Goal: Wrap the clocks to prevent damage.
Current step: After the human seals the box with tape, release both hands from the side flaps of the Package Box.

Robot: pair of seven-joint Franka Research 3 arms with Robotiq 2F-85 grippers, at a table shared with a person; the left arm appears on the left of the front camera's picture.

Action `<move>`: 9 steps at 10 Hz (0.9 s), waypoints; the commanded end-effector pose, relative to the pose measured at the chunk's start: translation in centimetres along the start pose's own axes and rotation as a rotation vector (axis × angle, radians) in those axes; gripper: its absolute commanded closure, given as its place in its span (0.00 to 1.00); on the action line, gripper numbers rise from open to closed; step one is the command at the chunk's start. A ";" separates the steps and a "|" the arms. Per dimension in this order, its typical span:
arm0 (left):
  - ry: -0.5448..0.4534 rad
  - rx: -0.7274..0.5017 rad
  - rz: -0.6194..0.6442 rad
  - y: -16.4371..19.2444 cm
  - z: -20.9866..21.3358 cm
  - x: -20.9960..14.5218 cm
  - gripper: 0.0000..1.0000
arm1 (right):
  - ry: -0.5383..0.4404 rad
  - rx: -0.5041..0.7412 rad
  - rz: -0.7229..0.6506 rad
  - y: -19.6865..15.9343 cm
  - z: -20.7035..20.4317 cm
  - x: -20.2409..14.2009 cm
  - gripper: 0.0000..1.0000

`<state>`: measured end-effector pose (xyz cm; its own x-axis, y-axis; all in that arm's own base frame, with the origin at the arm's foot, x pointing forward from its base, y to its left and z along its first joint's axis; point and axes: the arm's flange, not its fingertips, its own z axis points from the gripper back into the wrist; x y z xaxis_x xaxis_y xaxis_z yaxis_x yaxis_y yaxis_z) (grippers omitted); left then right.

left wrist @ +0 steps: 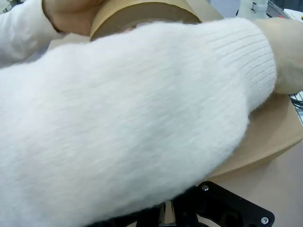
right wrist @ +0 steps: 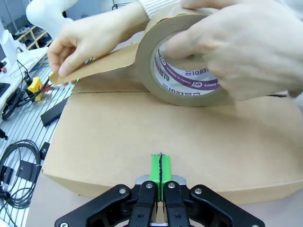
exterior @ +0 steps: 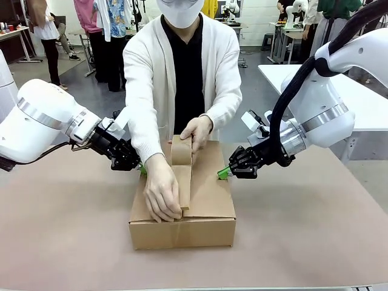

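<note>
The clocks are out of view. A closed brown cardboard box point(exterior: 209, 203) sits mid-table. The person holds a brown tape roll point(exterior: 181, 150) upright on its lid with one hand point(exterior: 197, 130) and holds the tape strip's free end above the lid near the front edge with the other hand point(exterior: 160, 194). My left gripper point(exterior: 141, 168) is shut, its green tips at the box's left edge behind the person's forearm. Shut as well, my right gripper point(exterior: 223, 173) rests its tips on the right edge. In the right wrist view its green pads point(right wrist: 161, 165) meet on the lid point(right wrist: 118, 132), facing the tape roll point(right wrist: 147, 56).
The person's white sleeve point(left wrist: 118, 118) covers most of the left wrist view, with the box point(left wrist: 274, 137) behind it. Brown tabletop point(exterior: 60, 236) surrounds the box. A white table point(exterior: 364, 97) stands at back right. Cables point(right wrist: 19, 161) lie below the table edge.
</note>
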<state>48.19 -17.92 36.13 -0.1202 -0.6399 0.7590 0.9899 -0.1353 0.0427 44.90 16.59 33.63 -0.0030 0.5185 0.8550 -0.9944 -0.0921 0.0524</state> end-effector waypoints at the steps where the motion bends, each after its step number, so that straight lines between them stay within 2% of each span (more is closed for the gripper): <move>1: 0.006 -0.004 -0.010 0.0 -0.5 -0.4 1.00 | 0.005 -0.001 -0.005 0.0 -0.2 -0.3 0.99; 9: 0.006 -0.004 -0.010 0.0 -0.5 -0.4 1.00 | 0.005 -0.001 -0.005 0.0 -0.2 -0.3 0.99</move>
<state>48.19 -17.93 36.06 -0.1193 -0.6401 0.7590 0.9899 -0.1355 0.0413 44.90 16.59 33.59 -0.0023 0.5187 0.8550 -0.9943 -0.0921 0.0532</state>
